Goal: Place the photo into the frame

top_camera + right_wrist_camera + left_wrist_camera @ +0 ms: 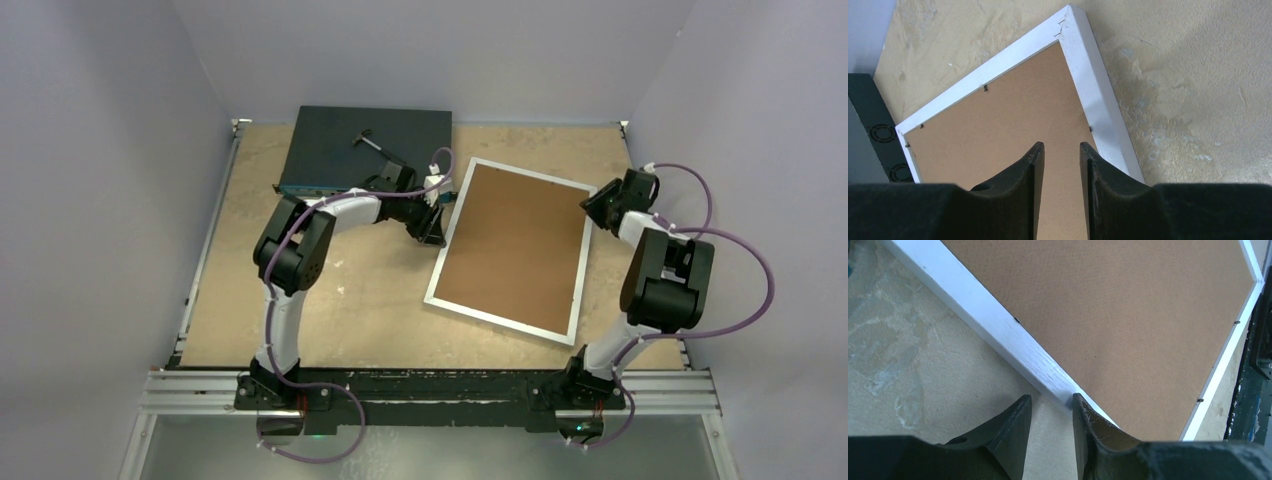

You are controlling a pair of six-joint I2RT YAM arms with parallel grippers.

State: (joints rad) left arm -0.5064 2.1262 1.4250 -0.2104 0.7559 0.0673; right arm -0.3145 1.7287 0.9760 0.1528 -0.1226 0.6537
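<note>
The frame [500, 320] lies face down and skewed on the table, its thin white border around a plain brown backing board [515, 245]. The photo is hidden. My left gripper [436, 222] is low at the frame's left side. In the left wrist view that gripper [1051, 396] stands open, bare table between its fingers and its right fingertip against the white border [978, 310]. My right gripper [597, 205] hovers over the frame's far right corner. The right wrist view has this gripper [1061, 144] open above the backing board [998, 130], nothing between its fingers, the white border [1093, 95] just right of it.
A dark flat network switch box [365, 150] sits at the back left, close to the frame's far left corner, with a small tool [368, 140] on top. Its vented side [873, 130] shows in the right wrist view. Grey walls enclose the table on three sides.
</note>
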